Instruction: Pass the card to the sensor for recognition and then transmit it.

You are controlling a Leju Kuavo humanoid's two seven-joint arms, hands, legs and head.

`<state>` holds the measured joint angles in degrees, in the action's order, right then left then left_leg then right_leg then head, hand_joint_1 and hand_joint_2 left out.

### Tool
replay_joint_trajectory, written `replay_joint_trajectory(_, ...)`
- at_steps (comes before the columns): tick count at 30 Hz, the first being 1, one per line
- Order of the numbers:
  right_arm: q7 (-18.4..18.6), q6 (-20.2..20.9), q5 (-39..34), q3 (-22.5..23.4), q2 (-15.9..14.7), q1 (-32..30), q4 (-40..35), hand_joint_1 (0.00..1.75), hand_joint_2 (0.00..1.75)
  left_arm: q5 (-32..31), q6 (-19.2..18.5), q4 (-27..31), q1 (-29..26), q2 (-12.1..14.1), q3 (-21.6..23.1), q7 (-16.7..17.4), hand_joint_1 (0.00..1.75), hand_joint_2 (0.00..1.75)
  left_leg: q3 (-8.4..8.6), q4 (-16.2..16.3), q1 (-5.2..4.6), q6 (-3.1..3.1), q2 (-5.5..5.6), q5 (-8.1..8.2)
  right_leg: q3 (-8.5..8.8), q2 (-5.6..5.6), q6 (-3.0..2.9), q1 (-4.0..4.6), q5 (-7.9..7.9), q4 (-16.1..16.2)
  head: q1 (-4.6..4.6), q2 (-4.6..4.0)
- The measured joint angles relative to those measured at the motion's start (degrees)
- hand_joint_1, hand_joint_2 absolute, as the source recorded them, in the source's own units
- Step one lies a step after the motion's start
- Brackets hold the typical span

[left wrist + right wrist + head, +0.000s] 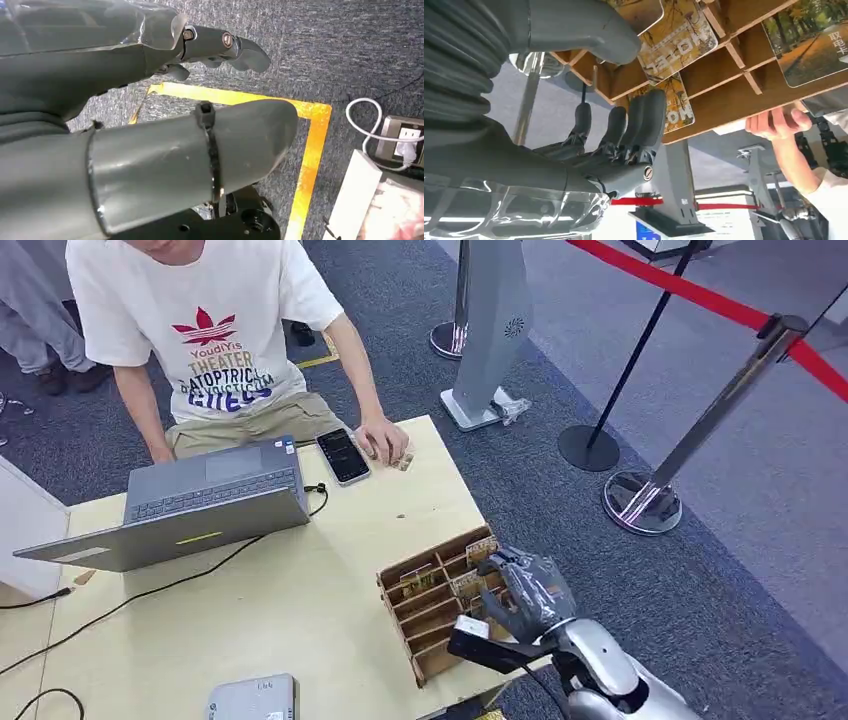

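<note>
1. The right hand is seen at the near right corner of the counter, reaching into the wooden card rack from its right end.
2. In the right wrist view the fingers are curled against a printed card sticking out of a rack slot, with the thumb above it on the other side of the wood. Whether the card is actually pinched can't be told, tbh.
3. More cards are shown in that close-up, one with autumn trees in a neighbouring slot; from the head view they're just small coloured bits in the compartments.
4. The left hand is seen in its own wrist view, hanging over grey carpet with a yellow tape line and a wall socket with a white cable; fingers apart, nothing held.
5. Around the rack: an open laptop with a black cable trailing off, a phone at the far edge, and a small grey box at the near edge.
6. A person in a white T-shirt is sat behind the counter, one hand resting just beside the phone.
7. Off to the right, a grey kiosk stand and rope-barrier posts with a red belt are stood on the carpet.
</note>
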<state>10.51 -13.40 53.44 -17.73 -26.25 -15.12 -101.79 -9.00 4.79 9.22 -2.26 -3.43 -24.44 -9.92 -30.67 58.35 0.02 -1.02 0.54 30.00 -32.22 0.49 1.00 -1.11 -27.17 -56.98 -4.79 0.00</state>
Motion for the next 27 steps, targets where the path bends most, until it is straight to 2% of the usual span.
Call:
replay_joint_trajectory(12,0.5,0.0,0.0,0.0,-0.5,-0.9,-1.1,0.96,1.75,0.1,0.1,0.0,0.0,-0.4,-0.3,-0.2,0.00,0.00,0.00,0.0,-0.01,0.00,0.00,0.00,0.00,0.00,0.00,-0.01,0.00,0.0,0.00,0.00)
replay_joint_trajectory(27,0.3,2.0,-1.2,-0.9,-0.6,0.5,0.2,0.96,1.75,0.5,0.7,0.0,0.0,-0.7,-1.3,-0.5,0.00,0.00,0.00,0.0,-0.01,0.00,0.00,0.00,0.00,0.00,0.00,-0.01,0.00,0.0,0.00,0.00)
